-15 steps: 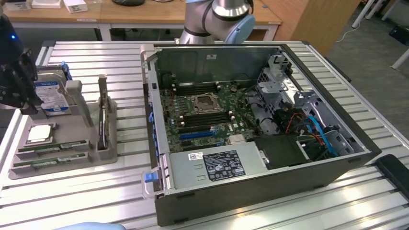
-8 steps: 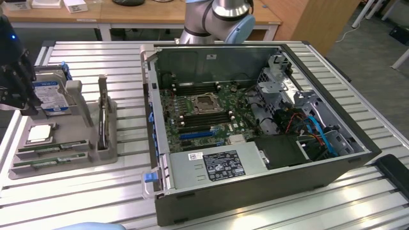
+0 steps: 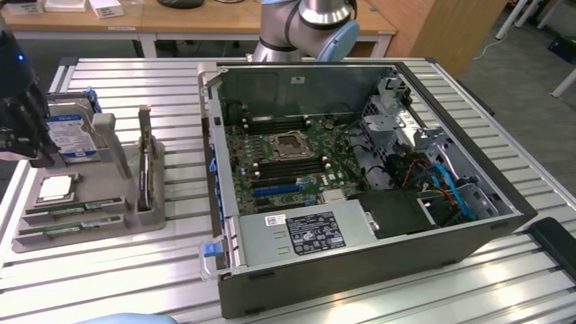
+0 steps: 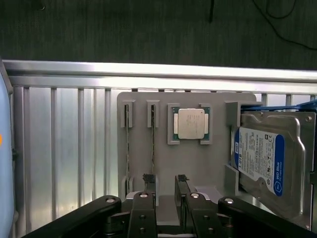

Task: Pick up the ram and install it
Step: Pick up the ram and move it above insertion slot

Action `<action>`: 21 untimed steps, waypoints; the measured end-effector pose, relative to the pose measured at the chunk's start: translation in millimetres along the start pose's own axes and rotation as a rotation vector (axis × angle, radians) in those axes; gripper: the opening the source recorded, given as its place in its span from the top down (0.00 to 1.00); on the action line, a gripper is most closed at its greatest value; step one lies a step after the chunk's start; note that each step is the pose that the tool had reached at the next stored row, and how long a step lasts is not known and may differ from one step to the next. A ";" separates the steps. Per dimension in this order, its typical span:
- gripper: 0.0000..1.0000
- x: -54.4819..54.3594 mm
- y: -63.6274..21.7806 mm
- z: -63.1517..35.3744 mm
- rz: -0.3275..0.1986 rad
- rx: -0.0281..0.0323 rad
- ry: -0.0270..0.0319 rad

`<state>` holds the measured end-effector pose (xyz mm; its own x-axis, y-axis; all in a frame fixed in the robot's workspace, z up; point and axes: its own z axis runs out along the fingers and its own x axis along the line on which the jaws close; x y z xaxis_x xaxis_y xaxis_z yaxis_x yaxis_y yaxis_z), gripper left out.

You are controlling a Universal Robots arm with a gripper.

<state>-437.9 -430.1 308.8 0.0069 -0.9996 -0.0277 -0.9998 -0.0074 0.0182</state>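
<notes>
Gripper: fingers spread apart, holding nothing.
Ram: 2 sticks on edge in tray, nearest one just ahead of one finger.

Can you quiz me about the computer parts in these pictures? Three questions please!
1. True or false: the tool holds one of the ram sticks.
2. Fill in: between the ram sticks and the hard drive lies the ____.
3. How many ram sticks stand in the gray holder?
Key: 1 false, the tool is open and empty; 2 processor; 3 two.
</notes>
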 end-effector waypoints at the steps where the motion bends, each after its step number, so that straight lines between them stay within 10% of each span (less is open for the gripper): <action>1: 0.71 1.0 0.0 0.9 -0.004 0.0000 0.0000; 21: 0.71 16.7 -0.6 31.6 -0.062 -0.0015 0.0010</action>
<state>-437.8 -446.0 276.8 0.0685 -0.9973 -0.0278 -0.9975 -0.0690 0.0181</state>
